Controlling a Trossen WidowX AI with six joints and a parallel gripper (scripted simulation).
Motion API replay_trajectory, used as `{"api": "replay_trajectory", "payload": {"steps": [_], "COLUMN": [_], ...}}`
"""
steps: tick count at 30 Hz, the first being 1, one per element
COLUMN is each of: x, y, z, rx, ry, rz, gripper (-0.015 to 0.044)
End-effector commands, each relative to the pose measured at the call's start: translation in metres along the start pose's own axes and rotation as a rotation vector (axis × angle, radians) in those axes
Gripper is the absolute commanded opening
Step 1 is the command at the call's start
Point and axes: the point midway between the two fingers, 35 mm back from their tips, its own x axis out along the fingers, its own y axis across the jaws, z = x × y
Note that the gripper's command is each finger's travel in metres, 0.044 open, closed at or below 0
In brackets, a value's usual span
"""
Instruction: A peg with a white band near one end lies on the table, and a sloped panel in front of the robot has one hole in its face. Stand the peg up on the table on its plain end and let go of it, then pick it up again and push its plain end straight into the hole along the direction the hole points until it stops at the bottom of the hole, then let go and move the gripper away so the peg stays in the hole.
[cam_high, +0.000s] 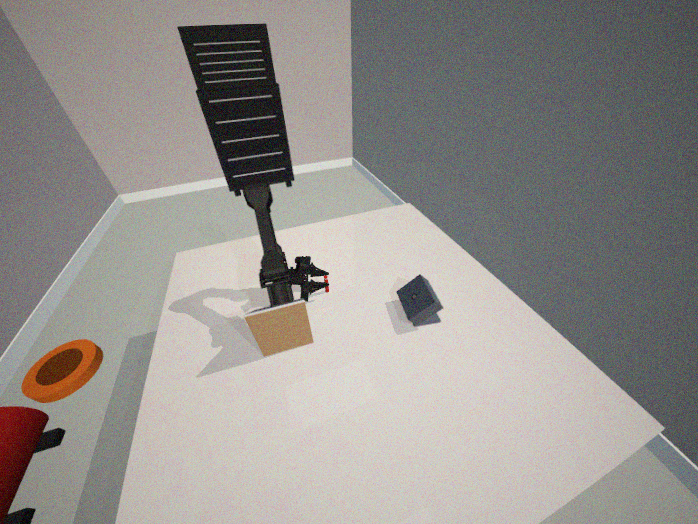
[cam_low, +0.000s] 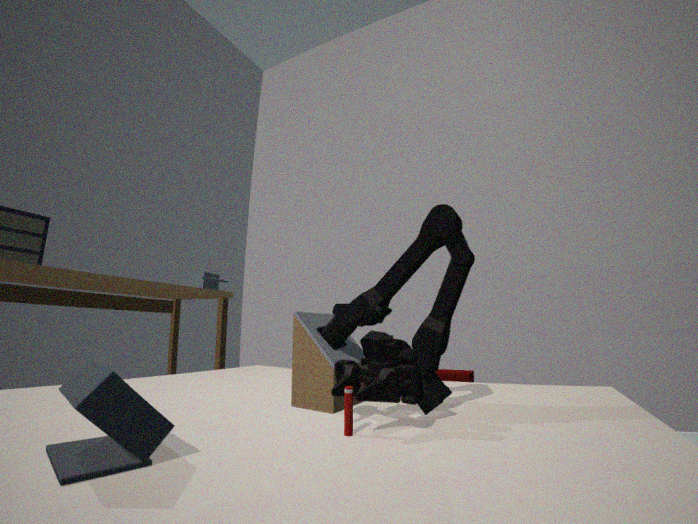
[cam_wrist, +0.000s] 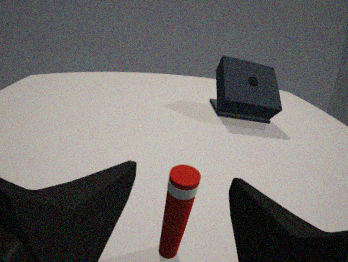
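The red peg (cam_high: 325, 279) (cam_low: 348, 414) (cam_wrist: 177, 220) stands upright on the table (cam_high: 360, 406) (cam_low: 270, 479) (cam_wrist: 90, 120), its white-banded end up and its plain end down. My gripper (cam_high: 327, 280) (cam_wrist: 184, 178) is open, with one finger on each side of the peg and a gap on both sides in the wrist view. The dark sloped panel (cam_high: 420, 305) (cam_low: 125, 417) (cam_wrist: 240, 92) stands apart from the peg, at the upper right in the wrist view. Its one hole (cam_wrist: 253, 81) shows empty in its face. The panel's face is turned toward the gripper.
A tan wedge-shaped block (cam_high: 281, 329) (cam_low: 312, 372) with a grey sloped top stands close beside the arm. An orange ring (cam_high: 84, 377) and a red cylinder (cam_high: 16, 439) are off the table. A wooden bench (cam_low: 112, 284) stands behind in the exterior view.
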Motion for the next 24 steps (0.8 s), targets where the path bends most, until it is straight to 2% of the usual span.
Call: {"api": "replay_trajectory", "payload": {"steps": [1, 4, 14, 24], "x": [0.0, 0.0, -0.001, -0.02], "y": [0.0, 0.0, 0.002, 0.023], "z": [0.0, 0.0, 0.004, 0.079], "rx": [-0.001, -0.001, -0.001, 0.002], "ry": [0.0, 0.0, 0.0, 0.002], "rz": [-0.001, -0.001, -0.001, 0.0], "gripper": [0.0366, 0.044, 0.044, 0.044]}}
